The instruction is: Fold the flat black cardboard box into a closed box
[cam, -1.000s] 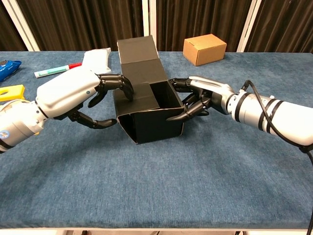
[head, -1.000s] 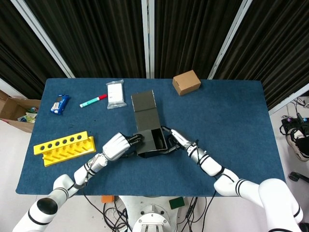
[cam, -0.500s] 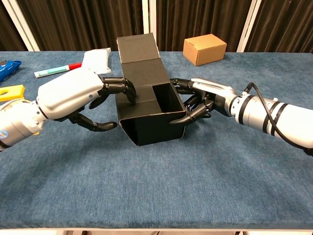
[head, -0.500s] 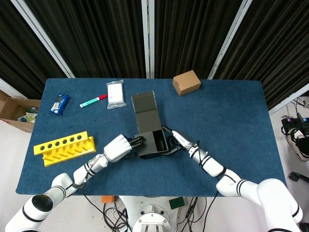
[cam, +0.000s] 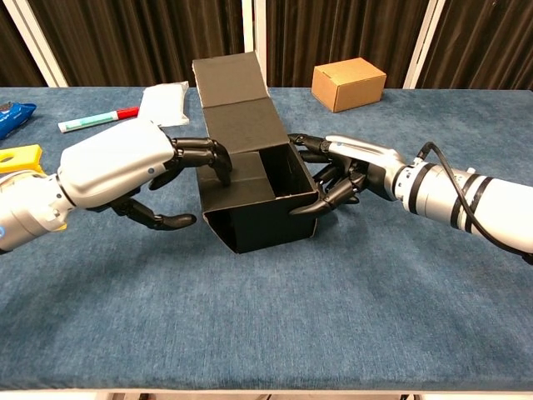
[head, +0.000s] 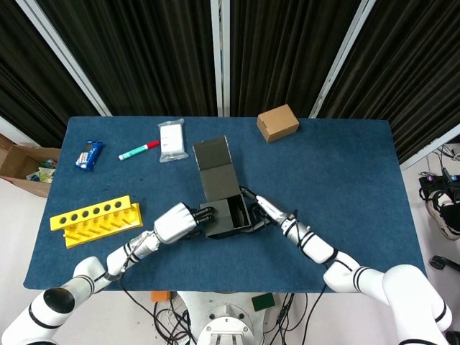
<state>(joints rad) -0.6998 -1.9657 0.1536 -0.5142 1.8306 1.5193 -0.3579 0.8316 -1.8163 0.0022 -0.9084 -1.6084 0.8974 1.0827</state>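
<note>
The black box (cam: 254,196) sits in the middle of the blue surface (cam: 275,317), its top open and its lid flap standing up. The left hand's fingers press on its top at the left, thumb free. The right hand (cam: 346,171) holds its right side.

Black box (cam: 258,204) mid-table, w/ left hand's fingertips on its top at the left & right hand (cam: 346,171) tight on its right: no gap to pass either flank. Lid flap (cam: 231,83) sticks up behind, blocks reach from the back. Open blue cloth (cam: 275,325) in front of box, wide room. Right half of table bare except brown box (head: 277,122) at far edge. Left side more crowded: yellow rack (head: 95,220) near front-left, marker (head: 139,150), white packet (head: 172,139), blue packet (head: 89,154) toward back-left, passable lanes between.
</note>
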